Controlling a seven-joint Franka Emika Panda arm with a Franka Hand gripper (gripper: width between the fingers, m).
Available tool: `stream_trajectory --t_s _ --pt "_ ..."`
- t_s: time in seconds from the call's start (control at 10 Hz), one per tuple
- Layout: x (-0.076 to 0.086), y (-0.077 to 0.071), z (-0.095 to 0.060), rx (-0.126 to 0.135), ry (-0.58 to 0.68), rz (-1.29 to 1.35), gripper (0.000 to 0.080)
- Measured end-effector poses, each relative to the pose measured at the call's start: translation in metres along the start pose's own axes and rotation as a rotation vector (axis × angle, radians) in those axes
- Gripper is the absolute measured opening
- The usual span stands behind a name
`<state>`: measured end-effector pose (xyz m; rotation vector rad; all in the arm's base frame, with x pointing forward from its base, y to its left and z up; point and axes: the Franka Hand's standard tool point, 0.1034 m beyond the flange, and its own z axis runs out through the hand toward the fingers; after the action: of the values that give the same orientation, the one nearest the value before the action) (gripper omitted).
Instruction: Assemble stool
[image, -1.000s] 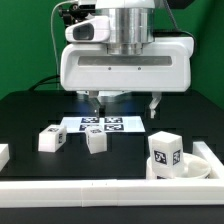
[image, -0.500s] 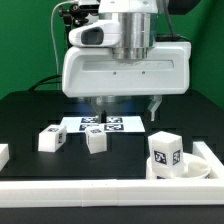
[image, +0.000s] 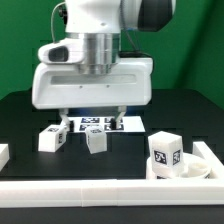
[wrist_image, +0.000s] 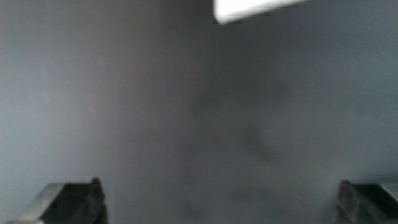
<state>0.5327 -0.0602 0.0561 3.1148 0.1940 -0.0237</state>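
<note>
Black table (image: 25, 112) fills the exterior view, with a green wall behind and a white rail (image: 100, 193) along the six o'clock edge. The gripper (image: 90, 125) hangs low over the middle, its fingers (image: 63, 122) wide apart and holding nothing. The marker board (image: 104, 125) lies flat just behind them. Two legs rest on the table: one (image: 52, 138) at eight o'clock of centre, another (image: 96, 141) at six o'clock, near each other but apart. The seat (image: 203, 160) sits at four o'clock, with the third leg (image: 165, 150) upright at its near rim. The wrist view is blurred: dark surface, both fingertips (wrist_image: 71, 200) apart, a white corner at one edge.
</note>
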Motion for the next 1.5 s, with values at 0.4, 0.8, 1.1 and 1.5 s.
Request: stream_trajectory --t_s 0.4,0.8,1.1,1.5 --pt "-0.006 -0.01 0.0 0.031 -0.146 0.002 0.0648" --pt "-0.013 -0.016 0.007 0.065 -0.369 0.003 0.0649" --pt "-0.024 -0.015 0.015 0.047 -0.569 0.053 0.0648" --pt "-0.04 -0.016 0.021 0.033 -0.871 0.124 0.0649"
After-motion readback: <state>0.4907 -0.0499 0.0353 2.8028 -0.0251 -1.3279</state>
